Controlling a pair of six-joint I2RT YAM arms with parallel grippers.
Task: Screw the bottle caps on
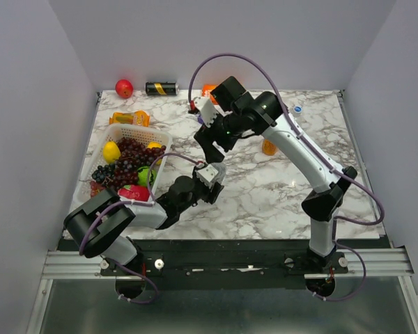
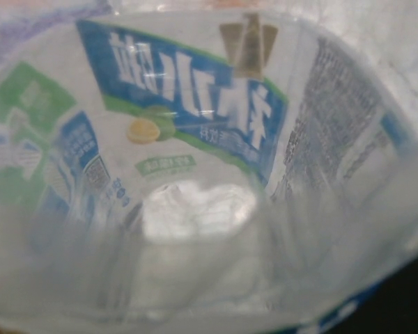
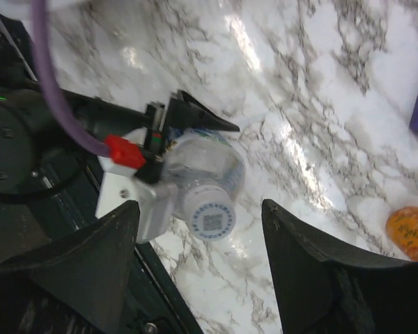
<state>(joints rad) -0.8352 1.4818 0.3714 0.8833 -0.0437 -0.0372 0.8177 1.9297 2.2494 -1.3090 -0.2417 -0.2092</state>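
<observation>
- Top view: the right arm [image 1: 292,146] arches over the marble table [image 1: 265,202] from the near right. The right fingers [image 1: 210,147] point down over the table's middle.
- The left arm [image 1: 150,212] reaches in from the near left and ends just near of the right fingers. The bottle between them is mostly hidden here.
- An orange bottle [image 1: 269,147] stands right of the middle, close under the right arm.
- A blue cap [image 1: 297,109] lies on the far right of the table, apart from both bottles.
- On the left is a basket [image 1: 136,130] of fruit. A black can [image 1: 161,88] lies at the far edge.
- Right wrist view: the right fingers [image 3: 90,264] are spread wide with nothing gripped. They hang above a clear bottle [image 3: 219,170].
- A white cap [image 3: 209,216] with small print on top sits on that bottle's neck. Whether it is screwed tight cannot be told.
- The left fingers [image 3: 195,117] hold the clear bottle by its body. One dark finger lies along its far side, and the other is hidden behind the white wrist mount [image 3: 143,202].
- The orange bottle [image 3: 411,233] shows at the right edge, well apart from the clear one.
- Left wrist view: the clear bottle [image 2: 209,209] fills the picture, pressed close to the lens. Its label [image 2: 188,97] is blue and green with white lettering, and fine print runs down the right side.
</observation>
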